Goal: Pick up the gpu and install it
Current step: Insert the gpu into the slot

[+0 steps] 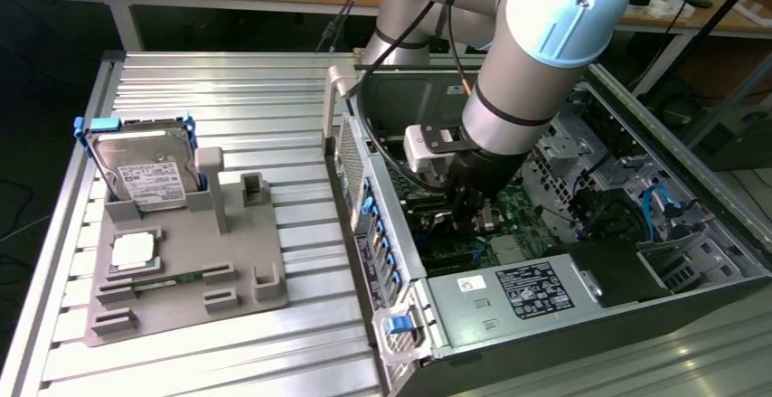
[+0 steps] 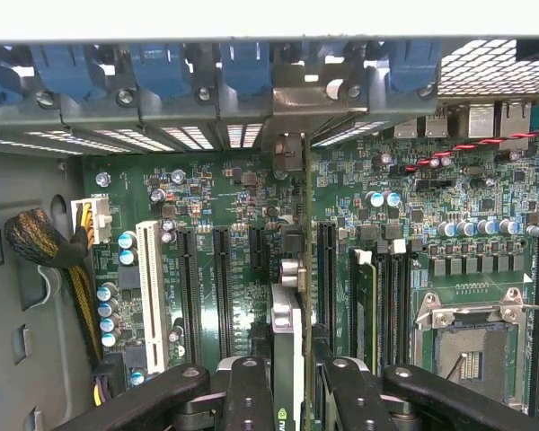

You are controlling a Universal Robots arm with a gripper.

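— Over the open computer case (image 1: 567, 297), in the exterior view, where was the arm?

— Reaching down into it. The gripper (image 1: 473, 221) hung low above the motherboard (image 1: 513, 207). At nine o'clock from the case, a grey fixture (image 1: 181, 270) on the slatted table (image 1: 241, 99) carried a hard drive (image 1: 151, 175), with a memory stick (image 1: 163, 281) lying at six o'clock from it.

— And the wrist view?

— The gripper (image 2: 287, 395) was clamped on the gpu (image 2: 287, 337), which stood edge-on between the black fingers (image 2: 247, 395). Its silvery bracket end (image 2: 287, 148) sat at twelve o'clock, against the case's rear slot openings (image 2: 242, 135). The card ran along the motherboard (image 2: 431, 197) between the long black slots (image 2: 223, 287); whether it was fully seated, I couldn't tell.
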